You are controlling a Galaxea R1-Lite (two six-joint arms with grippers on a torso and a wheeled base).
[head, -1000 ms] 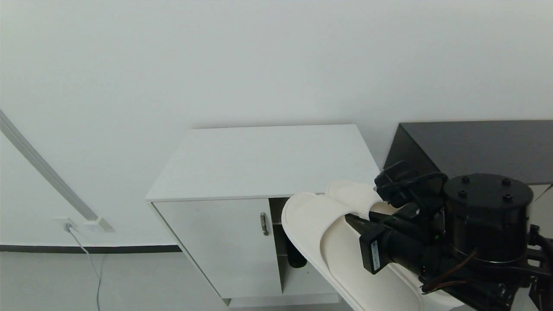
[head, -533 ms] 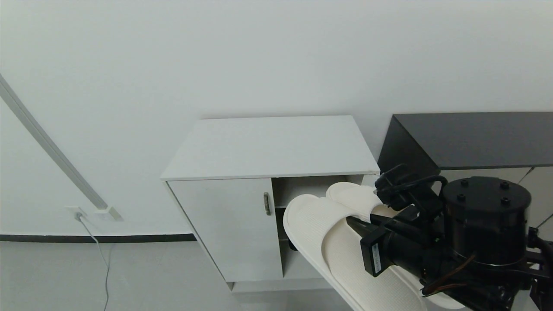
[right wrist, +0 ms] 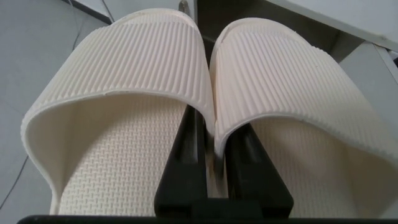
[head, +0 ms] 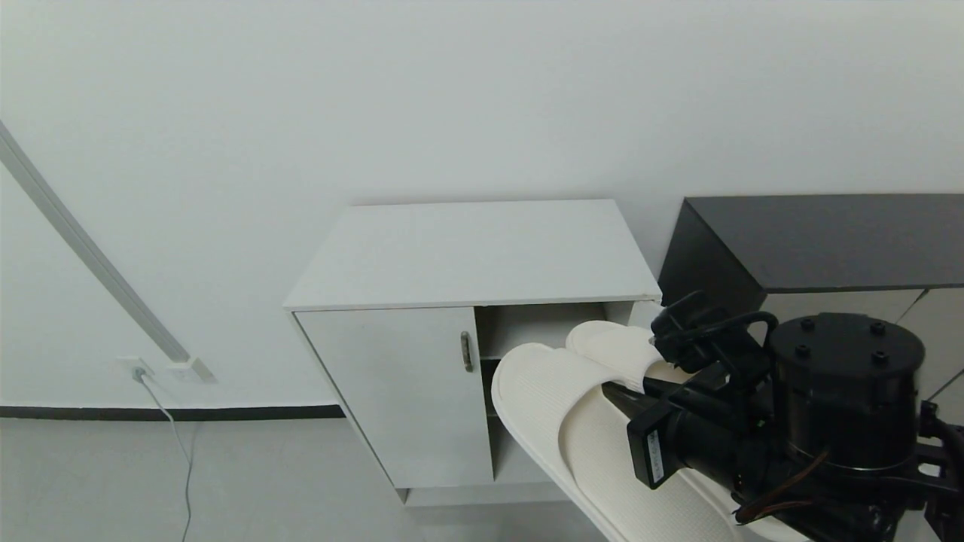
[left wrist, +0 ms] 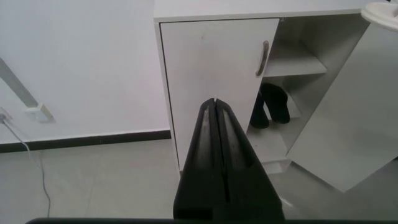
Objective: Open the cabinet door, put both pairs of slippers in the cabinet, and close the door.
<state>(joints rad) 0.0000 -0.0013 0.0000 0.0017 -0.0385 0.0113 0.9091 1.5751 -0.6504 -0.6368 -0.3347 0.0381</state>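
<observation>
The white cabinet [head: 467, 256] stands against the wall. Its left door [head: 392, 391] with the metal handle [head: 466, 351] is closed, and its right half [head: 542, 327] is open. My right gripper [head: 621, 391] is shut on a pair of white ribbed slippers [head: 550, 399], toes pointing at the opening, just in front of it. Seen from the right wrist, the gripper [right wrist: 211, 149] pinches the slippers [right wrist: 143, 81] where their inner edges meet. A black pair [left wrist: 273, 104] lies on the lower shelf. The right door [left wrist: 342, 130] is swung out. My left gripper [left wrist: 215, 106] is shut, holding nothing, lower down facing the closed door.
A dark cabinet [head: 821, 241] adjoins the white one on the right. On the left wall are a slanted white conduit [head: 83, 248] and a socket [head: 139, 373] with a cable trailing onto the grey floor [head: 226, 482], which has free room.
The head camera has moved, so the cabinet now sits higher and smaller in the picture with more of its open side showing. The right gripper still holds the white slippers.
</observation>
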